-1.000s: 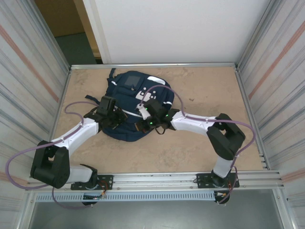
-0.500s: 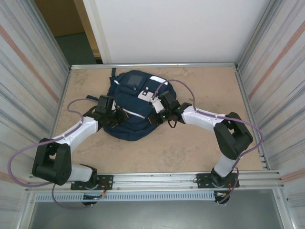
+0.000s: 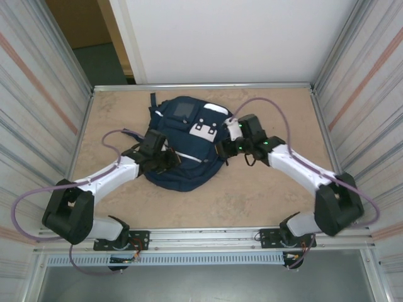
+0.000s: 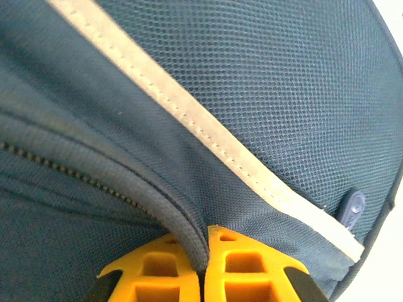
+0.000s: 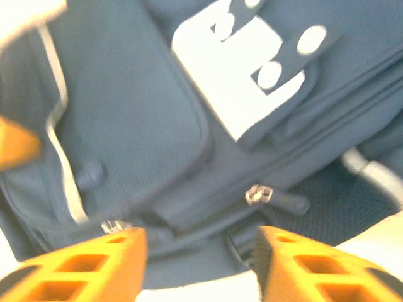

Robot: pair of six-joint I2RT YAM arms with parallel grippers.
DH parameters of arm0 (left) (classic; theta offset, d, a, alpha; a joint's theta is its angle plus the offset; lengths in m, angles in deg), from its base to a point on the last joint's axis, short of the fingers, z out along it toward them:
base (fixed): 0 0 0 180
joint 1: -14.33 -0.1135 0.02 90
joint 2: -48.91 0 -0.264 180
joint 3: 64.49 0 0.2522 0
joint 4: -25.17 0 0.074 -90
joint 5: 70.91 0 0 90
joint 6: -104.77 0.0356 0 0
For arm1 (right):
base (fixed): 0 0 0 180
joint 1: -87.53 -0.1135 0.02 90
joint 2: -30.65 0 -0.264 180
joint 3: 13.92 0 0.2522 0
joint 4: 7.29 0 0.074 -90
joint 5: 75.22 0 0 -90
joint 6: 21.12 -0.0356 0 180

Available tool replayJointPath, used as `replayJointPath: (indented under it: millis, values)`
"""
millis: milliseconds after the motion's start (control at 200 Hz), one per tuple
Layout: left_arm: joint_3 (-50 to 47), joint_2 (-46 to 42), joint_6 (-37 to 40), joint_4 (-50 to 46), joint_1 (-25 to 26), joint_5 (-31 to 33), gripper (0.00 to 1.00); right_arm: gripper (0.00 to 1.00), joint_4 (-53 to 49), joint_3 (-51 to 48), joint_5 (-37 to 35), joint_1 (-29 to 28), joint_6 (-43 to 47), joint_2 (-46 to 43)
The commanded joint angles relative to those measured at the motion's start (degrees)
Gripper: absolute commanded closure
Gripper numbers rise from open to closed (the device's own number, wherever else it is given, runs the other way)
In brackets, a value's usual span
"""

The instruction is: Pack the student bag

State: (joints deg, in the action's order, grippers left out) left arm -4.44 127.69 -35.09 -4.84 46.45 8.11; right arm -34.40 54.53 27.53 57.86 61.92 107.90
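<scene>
Navy-blue fabric is filling the middle of the top view, where the student bag is lying flat on the tan table, a little left of centre and towards the upper edge. Its small grey front panel is pointing to the top of the frame, and its white buckle patch is sitting just right of and below that panel. The left arm is reaching in from the lower left and the left gripper is pressing against the bag's lower left side. In the left wrist view its orange fingers are standing at the bottom edge, drawn together and pinching a raised, corded ridge of the bag's fabric between them. A pale stitched stripe is running diagonally across the mesh above, and a line of zipper teeth is showing at the left. The right arm is coming in from the lower right, with the right gripper hanging at the bag's right edge. In the right wrist view its two orange fingers are standing well apart with nothing between them. Beyond them the blurred buckle patch is showing at the top, and a small metal zip pull is lying on the seam just above the gap.
</scene>
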Motion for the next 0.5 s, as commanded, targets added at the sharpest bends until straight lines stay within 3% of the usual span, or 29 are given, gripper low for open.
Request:
replayJointPath:
  millis: [0, 70, 190, 306, 446, 496]
  values:
    - [3.7, 1.0, -2.6, 0.6, 6.7, -1.7, 0.94, 0.01, 3.9, -2.0, -5.2, 2.5, -1.2, -9.5]
    - [5.1, 1.2, -3.9, 0.4, 9.8, -0.4, 0.75, 0.01, 7.0, -4.3, -10.1, 3.7, -1.8, -16.1]
    - [8.2, 1.5, -2.1, -0.7, 14.1, -1.7, 0.71, 0.01, 11.8, -8.3, -17.4, 6.5, -4.4, -26.9]
    - [13.0, 1.1, 5.7, -3.9, 16.5, -2.6, 0.63, 0.01, 11.6, -10.6, -25.2, 10.8, -9.5, -34.2]
    - [12.7, -9.0, 19.2, -6.2, 17.3, 12.5, 0.55, 0.01, 9.1, -14.6, -29.1, 17.8, -12.0, -38.7]
    - [11.8, -12.9, 25.6, -6.6, 16.9, 19.7, 0.41, 0.01, 8.9, -16.5, -26.9, 20.4, -11.4, -39.8]
